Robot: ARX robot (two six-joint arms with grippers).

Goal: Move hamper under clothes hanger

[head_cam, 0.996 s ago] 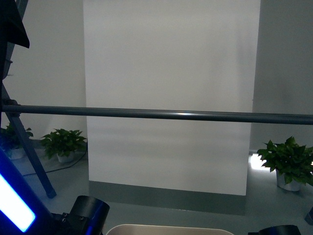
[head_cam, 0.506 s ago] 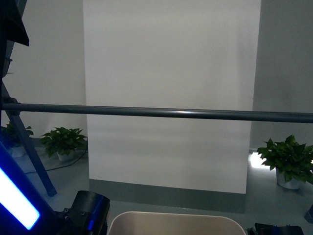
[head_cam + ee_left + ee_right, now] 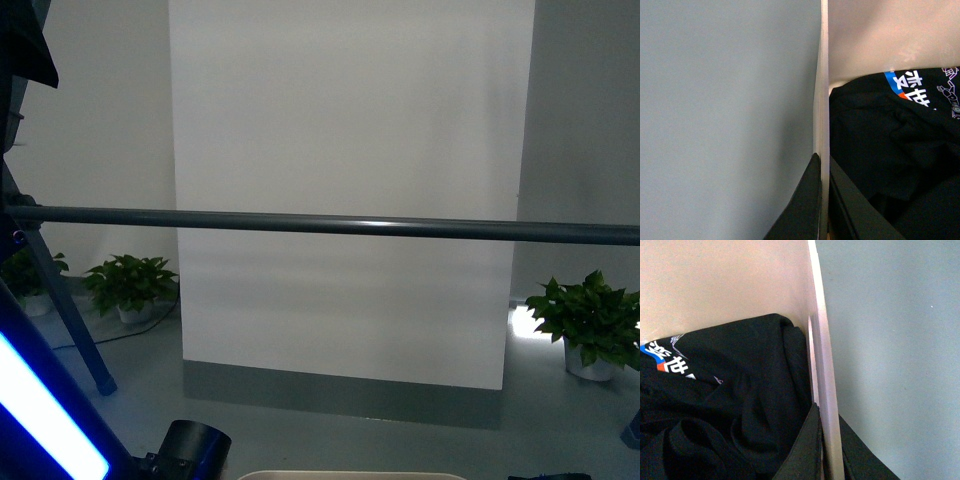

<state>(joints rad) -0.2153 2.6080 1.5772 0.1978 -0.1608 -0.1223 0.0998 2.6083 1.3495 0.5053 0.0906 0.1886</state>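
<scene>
While jaws grip hamper (image 3: 823, 75) rim, shirt (image 3: 880, 150) inside — black

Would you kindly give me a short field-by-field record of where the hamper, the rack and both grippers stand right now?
Beige plastic hamper: only its rim shows, at the front view's bottom edge
Black T-shirt with printed lettering: crumpled inside the hamper
Dark-grey metal tube clothes rack: horizontal bar crossing ahead of the robot
Left gripper: shut across a hamper wall, one jaw each side
Right gripper: likewise shut across a hamper wall
</scene>
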